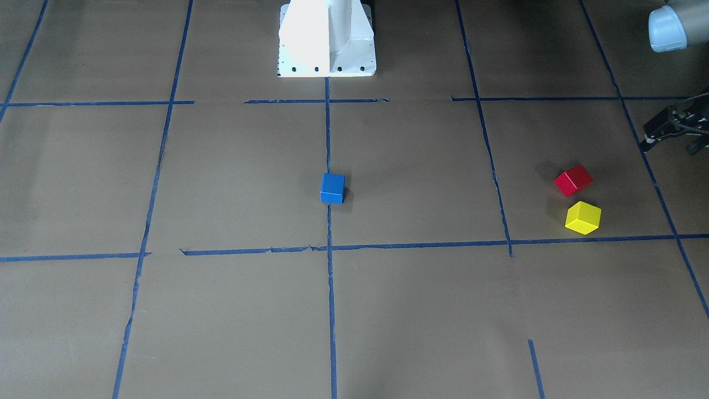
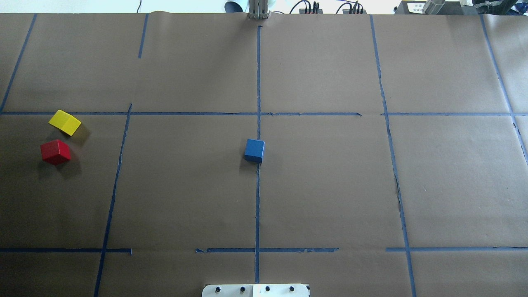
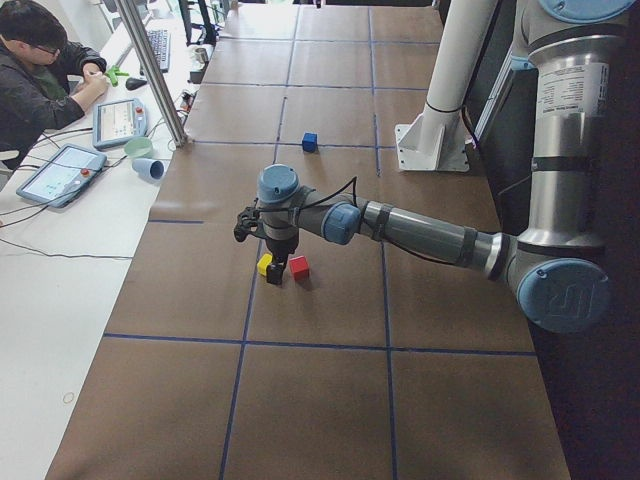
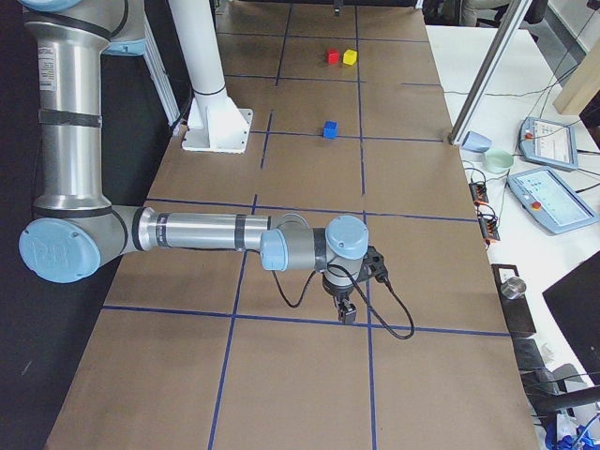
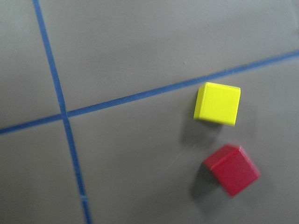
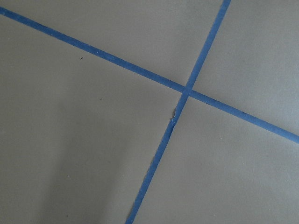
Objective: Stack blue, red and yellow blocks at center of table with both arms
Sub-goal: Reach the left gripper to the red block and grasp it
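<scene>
A blue block (image 1: 332, 188) stands at the table's center, on the middle tape line (image 2: 254, 150). A red block (image 1: 573, 180) and a yellow block (image 1: 582, 217) lie close together but apart on the robot's left side (image 2: 55, 152) (image 2: 64, 122). My left gripper (image 1: 670, 148) hangs above the table just off these two blocks, its dark fingers spread and empty; its wrist view shows the yellow block (image 5: 217, 103) and red block (image 5: 231, 169) below. My right gripper (image 4: 345, 309) hovers over bare paper on the right side. It shows only in the exterior right view, so I cannot tell its state.
Brown paper with a blue tape grid (image 2: 258, 82) covers the table. The white robot pedestal (image 1: 327, 39) stands at the robot's edge. An operator (image 3: 40, 80) sits at a side desk with tablets (image 3: 60, 172) and cups beyond the far edge.
</scene>
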Controlling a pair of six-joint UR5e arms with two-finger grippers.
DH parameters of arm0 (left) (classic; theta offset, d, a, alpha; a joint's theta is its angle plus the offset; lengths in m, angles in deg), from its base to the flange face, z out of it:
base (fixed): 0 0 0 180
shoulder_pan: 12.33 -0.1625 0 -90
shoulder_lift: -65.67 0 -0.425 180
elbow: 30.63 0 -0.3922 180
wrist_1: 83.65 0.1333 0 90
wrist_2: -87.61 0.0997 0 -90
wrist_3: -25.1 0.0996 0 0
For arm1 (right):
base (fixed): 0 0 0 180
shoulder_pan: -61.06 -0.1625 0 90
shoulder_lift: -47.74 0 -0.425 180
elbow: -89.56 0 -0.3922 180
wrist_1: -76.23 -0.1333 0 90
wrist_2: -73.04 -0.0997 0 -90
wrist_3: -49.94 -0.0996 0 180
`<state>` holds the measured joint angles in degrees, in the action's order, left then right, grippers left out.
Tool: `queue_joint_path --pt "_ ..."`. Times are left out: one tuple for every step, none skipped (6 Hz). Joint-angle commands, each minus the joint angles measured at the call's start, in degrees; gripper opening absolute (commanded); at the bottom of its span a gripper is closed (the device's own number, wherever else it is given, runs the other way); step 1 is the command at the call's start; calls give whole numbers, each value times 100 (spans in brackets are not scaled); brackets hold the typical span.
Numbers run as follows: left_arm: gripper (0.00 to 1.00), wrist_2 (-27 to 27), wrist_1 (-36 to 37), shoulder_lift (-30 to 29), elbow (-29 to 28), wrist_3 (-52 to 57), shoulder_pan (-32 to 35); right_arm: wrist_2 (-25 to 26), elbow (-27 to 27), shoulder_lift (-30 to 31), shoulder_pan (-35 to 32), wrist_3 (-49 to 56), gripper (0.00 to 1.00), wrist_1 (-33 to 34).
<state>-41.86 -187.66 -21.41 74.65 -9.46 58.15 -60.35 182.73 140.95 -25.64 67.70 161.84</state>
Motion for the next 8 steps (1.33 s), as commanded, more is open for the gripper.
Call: queue_joint_path --pt "100 901 -567 15 -25 -2539 -987 -2 -1 14 -4 0 100 0" --pt "100 1053 -655 -20 -77 -3025 -1332 -2 -10 14 -4 -9 100 0" --pt "100 1072 -1126 -55 -365 -3230 -1474 -2 -19 5 -4 -9 100 0" --pt "100 1064 -1557 -160 -776 -3250 -1511 -2 -19 14 -4 -9 100 0" --pt "100 1064 -1648 -239 -928 -3259 -1546 -2 -19 23 -4 -9 100 0" --pt "100 1064 -1649 -240 -930 -3259 -1651 -2 -19 23 -4 0 100 0" --pt "100 1064 -1658 -240 -939 -3259 -1774 -2 -27 23 -4 0 100 0" --pt "100 1055 -1658 -240 -974 -3250 -1836 -2 -36 31 -4 0 100 0"
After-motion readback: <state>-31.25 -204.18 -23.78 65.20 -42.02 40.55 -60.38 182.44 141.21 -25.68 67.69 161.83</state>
